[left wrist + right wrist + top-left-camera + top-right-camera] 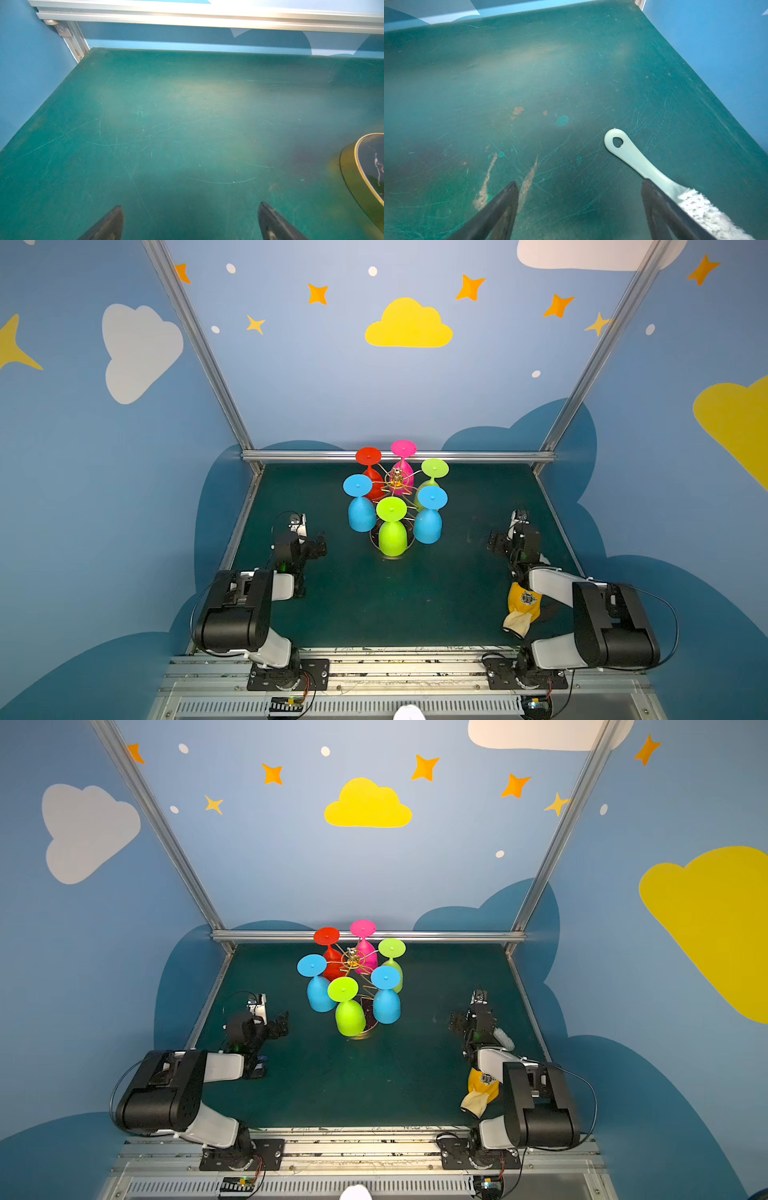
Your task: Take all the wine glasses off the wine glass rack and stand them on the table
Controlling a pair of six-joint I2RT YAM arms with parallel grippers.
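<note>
- Blue walls (291,377) with painted clouds and stars box in a dark green mat (374,605). An aluminium frame (478,456) runs along the back edge.
- The wine glass rack (397,480) stands mid-mat, toward the back and roughly halfway between the two arms. In both top views you can see the gold wire hub on top, with looped arms fanning out.
- Its round dark base (372,164) with a gold rim peeks into the edge of the left wrist view, sitting flat on the mat.
- Six plastic glasses hang on it bowl-down, feet up: a red glass (368,456) and a pink glass (403,448) at the back, then a back lime glass (434,468).
- A left blue glass (360,514) and a right blue glass (428,524) hang on the sides, and a front lime glass (392,535) hangs nearest the arms. All six are on the rack.
- The left gripper (191,207) sits low over bare mat, off to the left of the rack and clear of it. Its fingers are spread wide with nothing between them.
- The right gripper (579,182) is on the opposite side, also well clear of the rack. Same deal, fingers wide apart and empty.
- A pale brush (639,160) with white bristles lies on the mat right beside one right finger. Part of it is hidden behind that finger, so I can't tell if they touch.
- A yellow-and-cream fabric thing (524,601) lies on the mat by the right arm, near the front edge.
- The mat is pretty scratched, with some brownish scuffs in front of the right gripper.
</note>
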